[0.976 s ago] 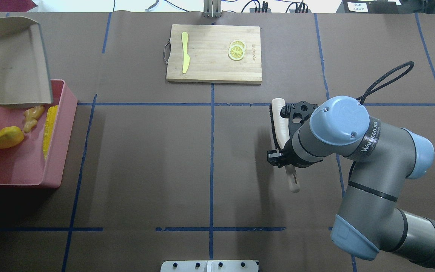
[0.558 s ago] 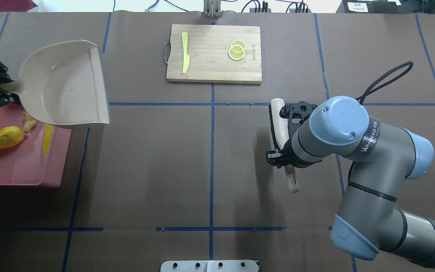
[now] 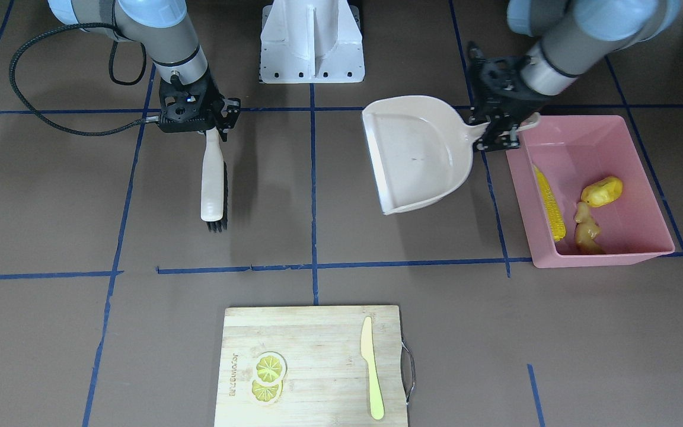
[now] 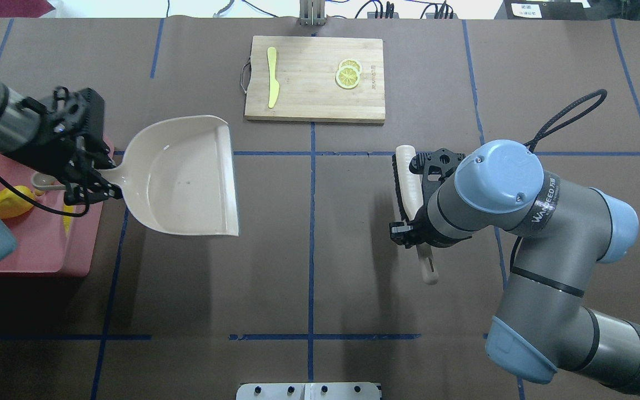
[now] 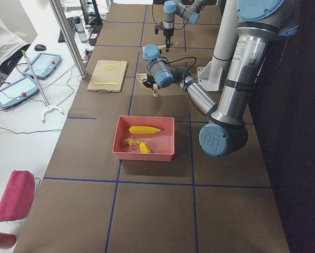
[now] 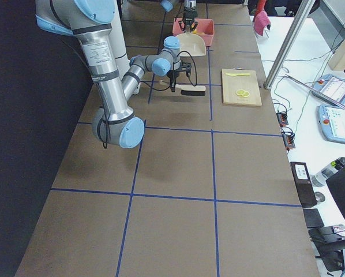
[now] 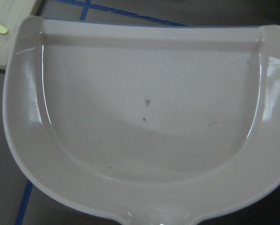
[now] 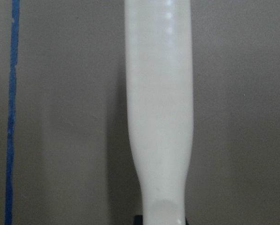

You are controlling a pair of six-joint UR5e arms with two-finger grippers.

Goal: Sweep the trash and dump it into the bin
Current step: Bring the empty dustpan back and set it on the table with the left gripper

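Observation:
The pink bin [image 3: 602, 259] stands at the table's left end. In it lie the corn cob [image 3: 549, 201], the yellow potato-like piece [image 3: 601, 191] and the tan ginger root [image 3: 586, 228]. My left gripper [image 3: 498, 127] is shut on the handle of the beige dustpan [image 3: 418, 154]. The empty pan hangs level over the table beside the bin [image 4: 36, 250], its mouth pointing away from the bin. The wrist view shows the bare dustpan [image 7: 144, 117]. My right gripper [image 3: 211, 127] is shut on the white brush [image 3: 212, 178], held low over the table's right half.
A wooden cutting board [image 3: 312, 332] lies at the far middle with a pale yellow knife [image 3: 372, 367] and two lemon slices [image 3: 267, 376]. The white robot base [image 3: 312, 41] is at the near edge. Blue tape lines cross the brown tabletop.
My left arm has swung the dustpan from its tilt over the bin rightward and levelled it beside the bin. The trash stays in the bin. The right arm has barely moved.

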